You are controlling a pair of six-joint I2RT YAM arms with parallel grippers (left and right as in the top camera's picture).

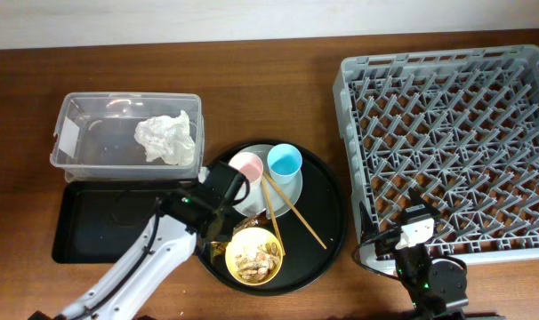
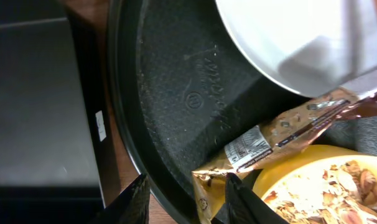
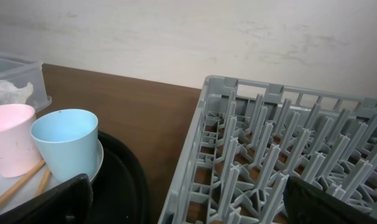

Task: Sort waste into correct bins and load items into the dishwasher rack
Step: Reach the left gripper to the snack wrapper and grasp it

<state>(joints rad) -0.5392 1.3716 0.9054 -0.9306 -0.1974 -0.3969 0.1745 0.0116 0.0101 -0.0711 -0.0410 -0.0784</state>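
A gold-brown wrapper (image 2: 269,140) lies on the round black tray (image 2: 176,93), between the pale plate (image 2: 288,43) and the yellow bowl (image 2: 313,165) of food scraps (image 1: 254,258). My left gripper (image 2: 187,202) is open. One finger stands outside the tray's rim and the other against the wrapper's lower corner. A pink cup (image 1: 246,167) and a blue cup (image 1: 285,161) stand on the plate, with two chopsticks (image 1: 292,212) leaning off it. The crumpled napkin (image 1: 167,138) lies in the clear box (image 1: 74,133). My right gripper (image 3: 188,208) hangs open and holds nothing, at the near left corner of the dishwasher rack (image 1: 447,133).
A shallow black rectangular tray (image 1: 100,222) sits in front of the clear box, left of the round tray. A strip of bare wooden table (image 1: 341,116) separates the round tray from the rack. The rack fills the right side.
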